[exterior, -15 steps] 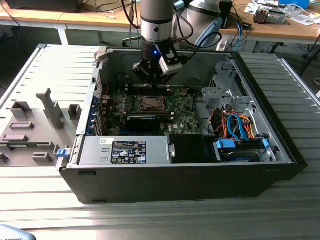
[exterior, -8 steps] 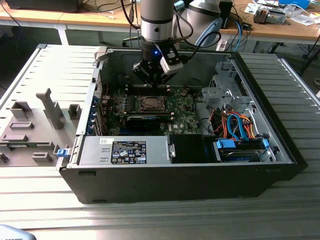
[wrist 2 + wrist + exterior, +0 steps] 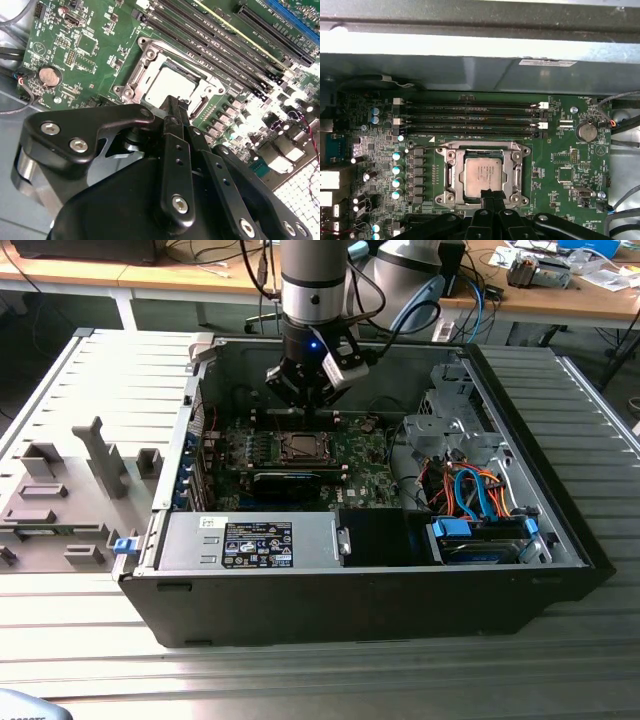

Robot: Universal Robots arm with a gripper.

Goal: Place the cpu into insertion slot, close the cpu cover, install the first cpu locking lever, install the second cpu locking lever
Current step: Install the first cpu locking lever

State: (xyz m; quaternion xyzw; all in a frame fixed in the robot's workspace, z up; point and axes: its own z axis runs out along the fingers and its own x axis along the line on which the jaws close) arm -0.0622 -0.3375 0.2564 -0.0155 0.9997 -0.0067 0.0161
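The cpu (image 3: 481, 172) is a pale silver-beige square lying flat in the insertion slot (image 3: 300, 447) on the green board inside the open computer case. The cpu cover (image 3: 451, 174), a metal frame with an open window, lies flat around the cpu (image 3: 167, 85). My gripper (image 3: 490, 194) is shut with nothing between its fingers. Its tips are just over the socket's edge in the first wrist view. In the second wrist view the gripper (image 3: 175, 105) points at the opposite rim. In the exterior view the gripper (image 3: 305, 410) hangs just behind the socket. I cannot make out the locking levers.
Long black memory slots (image 3: 470, 117) run beside the socket, and a coin battery (image 3: 586, 131) sits near them. A long black card (image 3: 285, 480) and a grey labelled box (image 3: 250, 540) lie in front. A drive cage with orange and blue cables (image 3: 470, 490) is on the exterior view's right.
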